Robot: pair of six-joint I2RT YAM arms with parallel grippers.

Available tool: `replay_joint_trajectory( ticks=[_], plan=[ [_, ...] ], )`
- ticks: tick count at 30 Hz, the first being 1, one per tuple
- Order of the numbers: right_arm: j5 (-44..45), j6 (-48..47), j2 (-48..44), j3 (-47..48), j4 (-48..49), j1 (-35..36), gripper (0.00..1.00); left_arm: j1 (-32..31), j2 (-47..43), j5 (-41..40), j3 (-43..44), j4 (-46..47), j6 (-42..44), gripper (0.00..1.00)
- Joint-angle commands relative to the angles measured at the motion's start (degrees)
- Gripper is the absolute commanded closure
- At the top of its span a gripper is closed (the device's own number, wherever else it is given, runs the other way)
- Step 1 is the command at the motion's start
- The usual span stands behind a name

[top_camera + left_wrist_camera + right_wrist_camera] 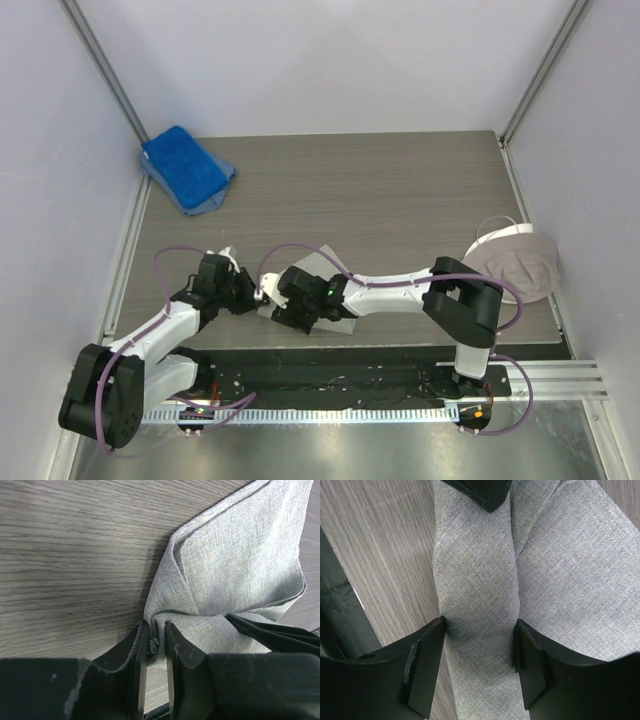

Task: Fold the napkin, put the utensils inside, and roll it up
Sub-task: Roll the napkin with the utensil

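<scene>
Two holds needed: left gripper [156,642] pinches the napkin [235,570]; right gripper [479,645], jaws apart, should close squarely on the ridge between them.

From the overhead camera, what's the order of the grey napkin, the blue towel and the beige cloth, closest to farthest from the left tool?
1. The grey napkin, near the front centre, pinched in the left tool.
2. The blue towel, at the far left corner.
3. The beige cloth, at the right edge, clearly farthest.
</scene>
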Motion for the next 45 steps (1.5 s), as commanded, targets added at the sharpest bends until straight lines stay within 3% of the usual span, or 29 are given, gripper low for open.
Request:
replay_joint_trajectory(
  ticks=[1,6,12,20,29,34,35,42,45],
  plan=[
    [-3.1,1.8,2.8,0.8,-3.6,-0.3,0.39,0.4,0.1,-1.0,1.4,-1.4,1.7,0.76],
    [-7.9,3.8,4.7,0.8,-5.6,-2.4,0.61,0.4,-2.7,-1.9,2.0,-2.5,1.9,0.59],
    [-23.3,6.0,6.2,-0.5,-6.3,-7.3,0.69,0.4,-8.8,-5.8,1.8,-5.4,2.1,0.41],
    [-43.0,8.1,12.3,2.0,-8.9,-15.8,0.71,0.4,-13.9,-4.8,-1.4,-3.4,1.3,0.37],
    [-46.1,7.7,16.8,5.5,-11.3,-18.1,0.72,0.4,-7.4,-3.8,-2.3,2.9,1.0,0.38],
    [-46.0,7.2,17.1,6.0,-11.7,-18.4,0.72,0.4,-3.7,-2.5,-2.5,5.8,0.8,0.46],
    [-45.7,7.3,16.7,6.1,-11.8,-18.5,0.72,0.4,-3.2,-2.2,-2.4,6.2,0.8,0.55],
    [-42.1,8.5,15.5,8.2,-12.8,-19.7,0.69,0.4,-2.1,0.6,-3.6,6.7,0.0,0.83],
    [-41.0,9.1,13.8,9.4,-13.6,-19.8,0.59,0.4,-3.5,0.2,-4.3,6.4,-0.3,0.95]
  ],
)
